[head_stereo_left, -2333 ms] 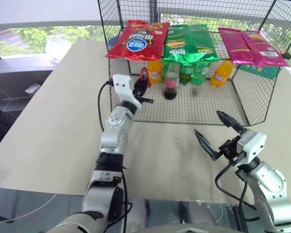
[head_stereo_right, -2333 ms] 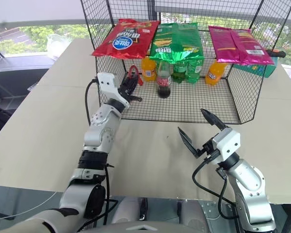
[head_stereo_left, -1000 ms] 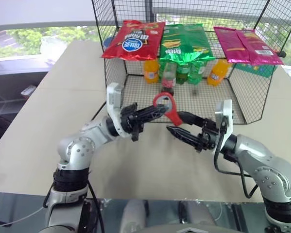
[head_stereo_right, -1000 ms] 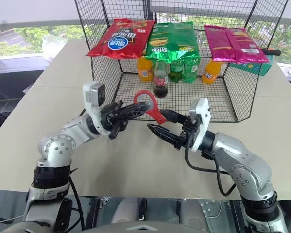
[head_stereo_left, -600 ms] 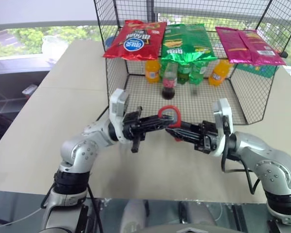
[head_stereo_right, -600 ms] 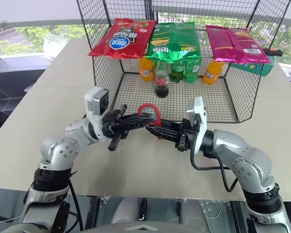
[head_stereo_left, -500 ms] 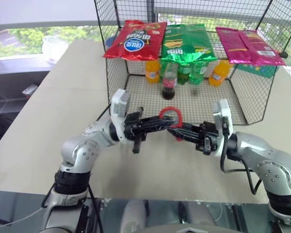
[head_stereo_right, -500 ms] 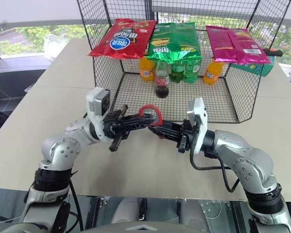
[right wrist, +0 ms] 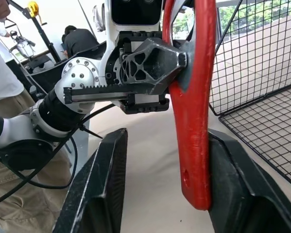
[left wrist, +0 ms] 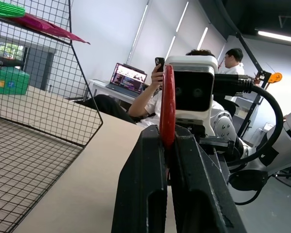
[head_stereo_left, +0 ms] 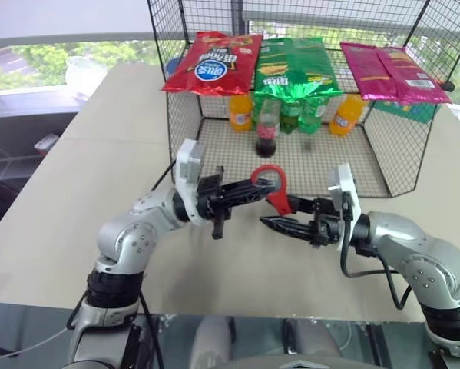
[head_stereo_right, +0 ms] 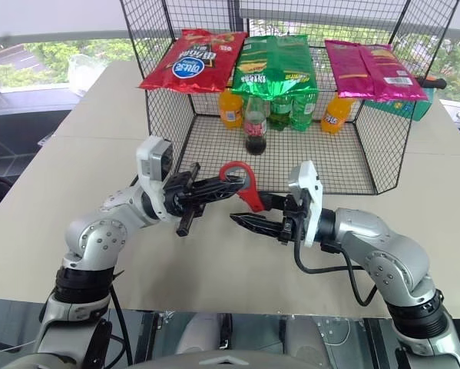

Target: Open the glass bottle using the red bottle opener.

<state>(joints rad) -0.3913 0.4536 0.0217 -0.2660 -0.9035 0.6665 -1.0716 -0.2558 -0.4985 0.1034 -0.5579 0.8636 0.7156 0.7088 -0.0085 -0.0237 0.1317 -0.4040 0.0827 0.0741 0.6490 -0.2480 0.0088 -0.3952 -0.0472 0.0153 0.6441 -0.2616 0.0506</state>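
Red bottle opener [head_stereo_left: 269,184] held in mid-air above the counter [head_stereo_left: 99,184], just in front of the wire cage [head_stereo_left: 414,165]; ring head up, handle hanging down toward the right pincer. Left pincer [head_stereo_left: 254,190] clamped shut on the ring end, gripping it edge-on, as seen in the left wrist view. Right pincer [head_stereo_left: 285,215] partly open, pointing at the left one; handle lying between its two fingers in the right wrist view, apparently touching one finger, other finger apart. No firm grasp by the right yet, by judgement.

Opener: thin, flat, stiff, light; smooth surface, likely slippery and prone to pivoting in a narrow pinch. Best hold judged mid-handle, flat faces against the finger pads, ring left free for the cap.

Glass bottle [head_stereo_left: 266,132] standing upright on the cage floor, under the snack bags, between an orange soda bottle [head_stereo_left: 241,112] and green soda bottles [head_stereo_left: 306,115]; well apart from both pincers. Cap on. Glass: rigid, smooth, fragile, tall and narrow, easily tipped. Best hold judged low on the body, around the label, to brace against the prying force.

Step in hand, by judgement: handover of opener, left to right.
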